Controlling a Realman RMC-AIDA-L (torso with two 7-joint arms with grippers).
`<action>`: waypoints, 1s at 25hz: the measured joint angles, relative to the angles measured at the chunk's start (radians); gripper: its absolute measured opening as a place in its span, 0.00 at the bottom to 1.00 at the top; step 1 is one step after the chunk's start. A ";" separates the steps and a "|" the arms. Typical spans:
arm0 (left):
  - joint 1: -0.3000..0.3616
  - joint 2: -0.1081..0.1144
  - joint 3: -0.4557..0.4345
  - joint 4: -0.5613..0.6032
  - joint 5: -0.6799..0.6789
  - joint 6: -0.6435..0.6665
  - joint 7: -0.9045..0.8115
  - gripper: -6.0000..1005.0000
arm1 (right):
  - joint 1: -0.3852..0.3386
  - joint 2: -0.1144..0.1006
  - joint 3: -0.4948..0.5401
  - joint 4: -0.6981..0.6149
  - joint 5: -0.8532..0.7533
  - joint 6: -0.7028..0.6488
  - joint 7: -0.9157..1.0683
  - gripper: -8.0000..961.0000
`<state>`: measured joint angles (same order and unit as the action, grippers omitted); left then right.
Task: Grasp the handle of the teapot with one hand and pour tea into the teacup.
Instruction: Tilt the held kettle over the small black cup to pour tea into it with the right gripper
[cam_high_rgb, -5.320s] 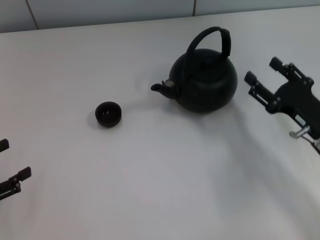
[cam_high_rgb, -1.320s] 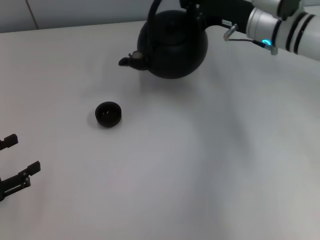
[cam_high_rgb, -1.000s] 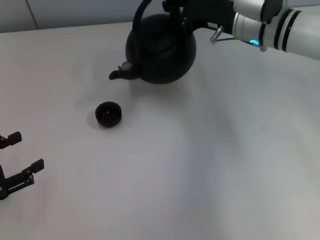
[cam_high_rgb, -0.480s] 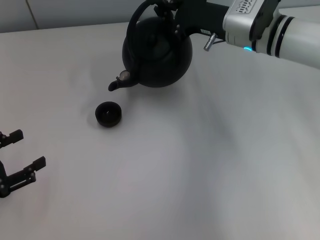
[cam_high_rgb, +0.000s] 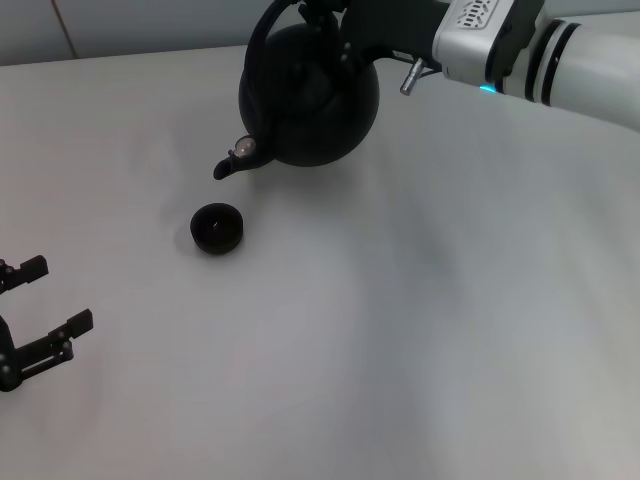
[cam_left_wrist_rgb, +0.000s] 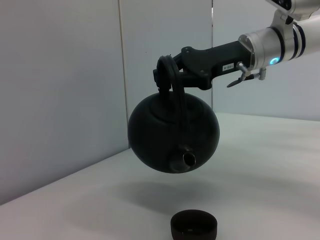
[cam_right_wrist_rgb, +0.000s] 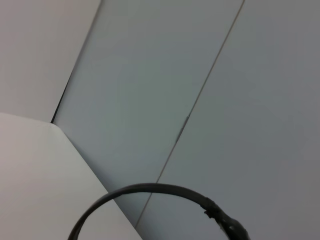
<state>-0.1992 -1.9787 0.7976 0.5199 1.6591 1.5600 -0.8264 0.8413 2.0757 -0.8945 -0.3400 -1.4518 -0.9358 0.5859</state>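
The right gripper (cam_high_rgb: 335, 15) is clenched on the handle (cam_high_rgb: 262, 35) of the teapot (cam_high_rgb: 308, 95) and holds the pot up in the air, off the table (cam_high_rgb: 400, 330). The left wrist view shows this best: a clear gap and a soft shadow lie under the pot. The pot hangs over the far part of the table, near the far edge.

The teapot is tipped. Its short spout (cam_high_rgb: 228, 165) points down and toward the near left corner of the table. In the left wrist view the spout's open end faces the camera and slants down at the teacup (cam_left_wrist_rgb: 193, 225). The handle's hoop runs up from the pot to the gripper, and the black arm piece reaches back from there to the white arm (cam_high_rgb: 560, 60).

The teacup (cam_high_rgb: 217, 228) sits upright on the table, a bit left of the middle. It is below the spout and a little nearer the front edge, not touching the pot. Whether any tea is coming out is too hard to see.

The top of the handle and the gripper's tips are cut off in the head view. The lid is hidden. The right wrist view shows only a thin arc of the handle (cam_right_wrist_rgb: 150, 189) against the wall (cam_right_wrist_rgb: 150, 90).

The left gripper (cam_high_rgb: 40, 310) waits near the table's near left corner with its fingers (cam_high_rgb: 78, 321) spread apart, holding nothing. Part of it is cut off.
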 joint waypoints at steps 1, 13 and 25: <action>-0.001 0.000 0.000 0.000 0.000 0.000 0.000 0.80 | 0.006 0.001 -0.001 0.003 -0.001 0.006 -0.016 0.08; -0.016 -0.003 0.000 0.000 -0.004 -0.007 -0.017 0.80 | 0.028 0.008 0.002 0.043 0.004 0.025 -0.060 0.08; -0.040 -0.006 0.000 0.001 -0.005 -0.031 -0.044 0.80 | 0.028 0.009 0.008 0.057 0.006 0.036 -0.109 0.08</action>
<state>-0.2392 -1.9852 0.7976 0.5209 1.6542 1.5289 -0.8707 0.8694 2.0848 -0.8869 -0.2831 -1.4456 -0.9002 0.4767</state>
